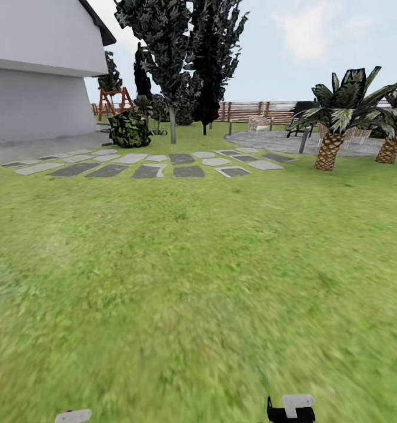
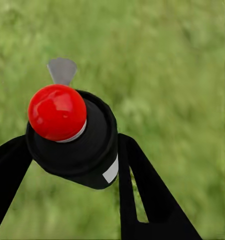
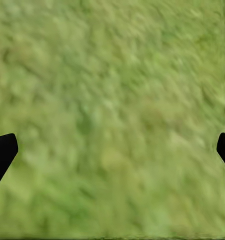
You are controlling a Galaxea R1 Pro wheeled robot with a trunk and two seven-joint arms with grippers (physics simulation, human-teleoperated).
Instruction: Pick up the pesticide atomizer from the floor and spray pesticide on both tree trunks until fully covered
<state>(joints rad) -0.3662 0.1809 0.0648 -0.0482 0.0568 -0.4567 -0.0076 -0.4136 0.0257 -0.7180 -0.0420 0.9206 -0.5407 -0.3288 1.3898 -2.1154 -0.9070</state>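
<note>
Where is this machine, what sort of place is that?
A garden beside a house, it seems: a wide grass lawn, flat stepping stones leading towards a white house, and a slatted wooden fence behind palms.

A home garden is showing here: a green grass lawn (image 1: 192, 264) is spreading toward a white house (image 1: 39, 64) at ten o'clock, flat grey stepping stones (image 1: 157, 163), a brown slatted wooden fence (image 1: 245, 110) and palms (image 1: 339, 117) at one o'clock.

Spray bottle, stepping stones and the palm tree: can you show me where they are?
pesticide atomizer (image 2: 75, 150): left wrist view, on its black body below the red top.
stepping stones (image 1: 189, 171): head view, on a dark slab in the front row.
palm tree (image 1: 328, 151): head view, on its scaly brown trunk.
</note>
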